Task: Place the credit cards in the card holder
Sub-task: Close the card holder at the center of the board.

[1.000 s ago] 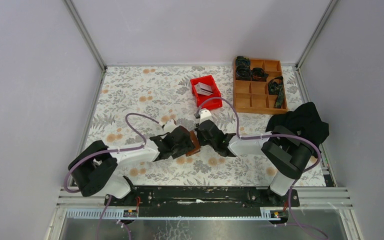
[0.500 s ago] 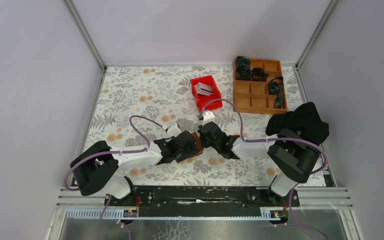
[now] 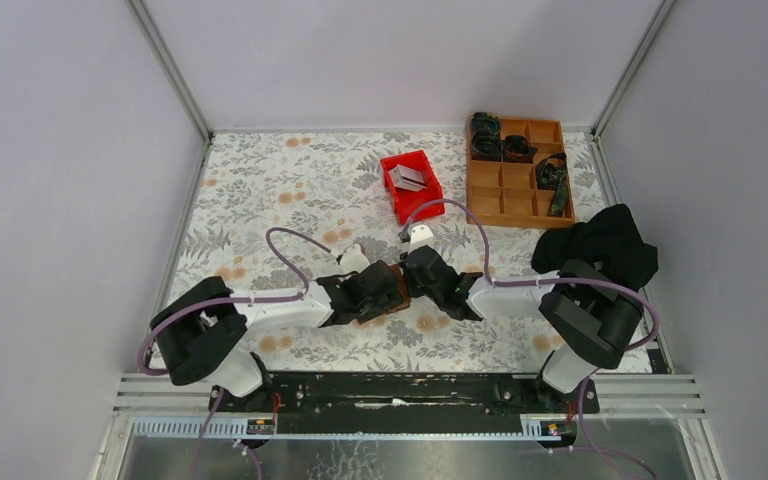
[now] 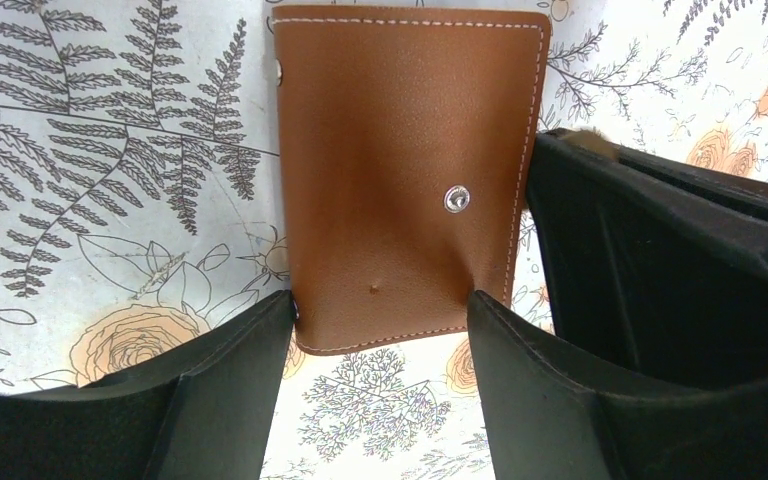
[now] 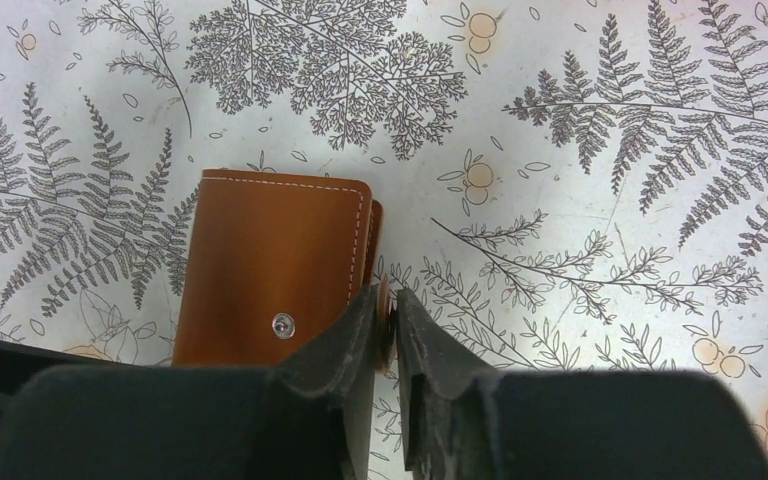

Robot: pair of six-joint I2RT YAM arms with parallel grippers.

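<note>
The card holder (image 4: 400,180) lies closed on the floral table (image 3: 290,190), mid-front. My left gripper (image 4: 380,330) stands wide, straddling its near edge. My right gripper (image 5: 392,310), nearly closed, pinches its snap tab.

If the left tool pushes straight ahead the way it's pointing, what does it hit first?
The card holder: it lies between the left tool's open fingers, so they would likely straddle it. The right tool crowds its side, though depth is unclear.

Both arms farther in — right gripper (image 5: 388,330) jaws slightly wider.
</note>
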